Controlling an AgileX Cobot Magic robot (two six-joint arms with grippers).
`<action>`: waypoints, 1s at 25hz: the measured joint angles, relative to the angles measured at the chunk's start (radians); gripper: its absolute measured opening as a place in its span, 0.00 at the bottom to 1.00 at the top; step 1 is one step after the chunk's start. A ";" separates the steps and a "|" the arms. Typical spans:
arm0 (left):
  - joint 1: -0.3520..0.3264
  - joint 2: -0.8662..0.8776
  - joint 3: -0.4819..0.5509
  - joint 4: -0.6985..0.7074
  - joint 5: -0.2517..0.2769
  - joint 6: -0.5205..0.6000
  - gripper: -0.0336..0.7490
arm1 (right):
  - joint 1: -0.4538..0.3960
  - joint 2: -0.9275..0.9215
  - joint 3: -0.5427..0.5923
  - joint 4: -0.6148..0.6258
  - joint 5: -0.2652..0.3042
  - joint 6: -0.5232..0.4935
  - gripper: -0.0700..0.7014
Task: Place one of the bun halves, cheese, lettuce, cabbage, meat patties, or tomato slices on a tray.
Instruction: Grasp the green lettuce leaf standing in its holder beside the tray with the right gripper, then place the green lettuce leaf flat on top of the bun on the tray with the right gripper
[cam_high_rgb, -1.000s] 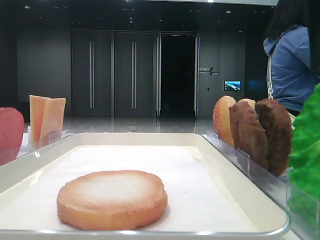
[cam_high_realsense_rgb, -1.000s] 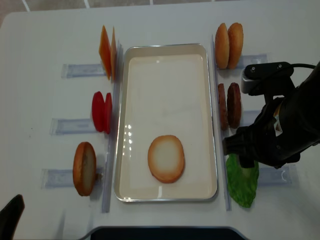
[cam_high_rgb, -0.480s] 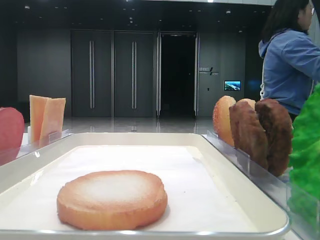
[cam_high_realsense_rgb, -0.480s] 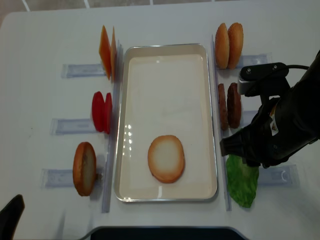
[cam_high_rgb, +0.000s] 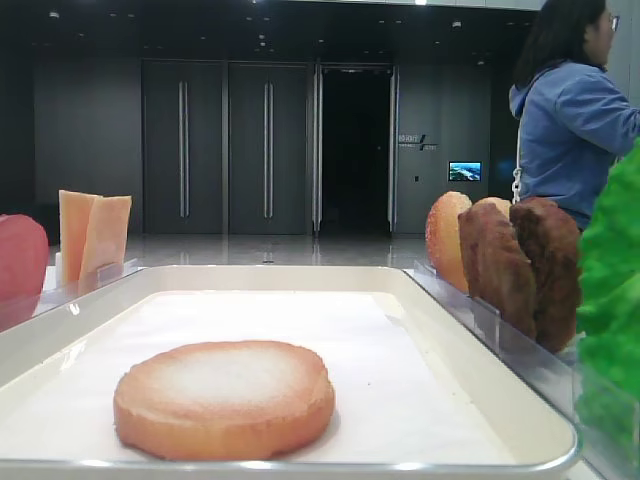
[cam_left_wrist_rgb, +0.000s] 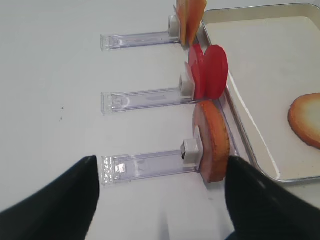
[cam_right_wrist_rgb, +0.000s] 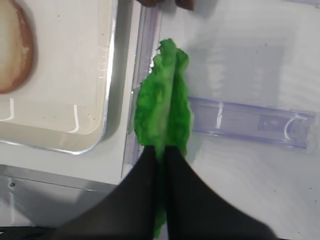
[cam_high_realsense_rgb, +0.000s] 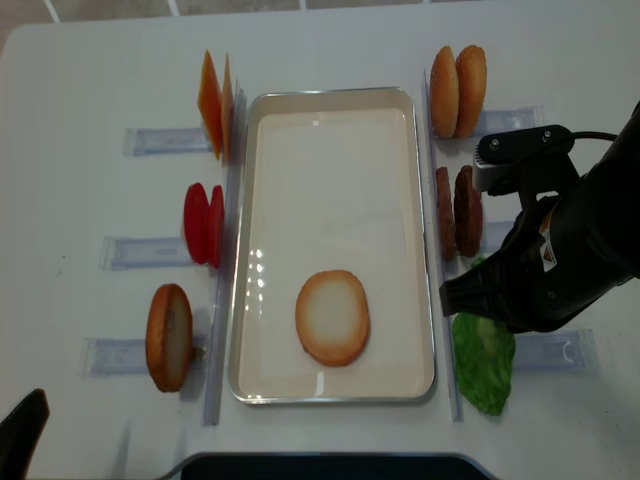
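Observation:
My right gripper (cam_right_wrist_rgb: 161, 159) is shut on the middle of the green lettuce (cam_right_wrist_rgb: 163, 102), which stands on edge in its clear holder just right of the white tray (cam_right_wrist_rgb: 107, 75). From above, the right arm covers the leaf's top and its lower part (cam_high_realsense_rgb: 484, 368) shows. One bun half (cam_high_realsense_rgb: 332, 317) lies flat on the tray (cam_high_realsense_rgb: 335, 98), toward its near end. My left gripper (cam_left_wrist_rgb: 162, 166) hangs open over bare table, with another bun half (cam_left_wrist_rgb: 214, 142) standing on edge just ahead of its right finger.
Clear holders line both sides of the tray. Left side: cheese (cam_high_realsense_rgb: 215, 103), tomato slices (cam_high_realsense_rgb: 203, 224), a bun half (cam_high_realsense_rgb: 168, 337). Right side: two bun halves (cam_high_realsense_rgb: 458, 90), meat patties (cam_high_realsense_rgb: 457, 210). A person in blue (cam_high_rgb: 570, 120) stands behind the table.
My right gripper's jaws have closed onto the lettuce, and the arm has edged slightly toward the tray. The person behind has moved left. The left gripper has not moved.

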 joint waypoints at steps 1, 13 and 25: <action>0.000 0.000 0.000 0.000 0.000 0.000 0.81 | 0.000 -0.004 0.000 0.007 -0.005 -0.005 0.13; 0.000 0.000 0.000 0.000 0.000 0.000 0.81 | 0.000 -0.069 -0.048 0.276 -0.121 -0.215 0.13; 0.000 0.000 0.000 0.000 0.000 0.000 0.81 | 0.000 0.027 -0.050 0.763 -0.317 -0.754 0.13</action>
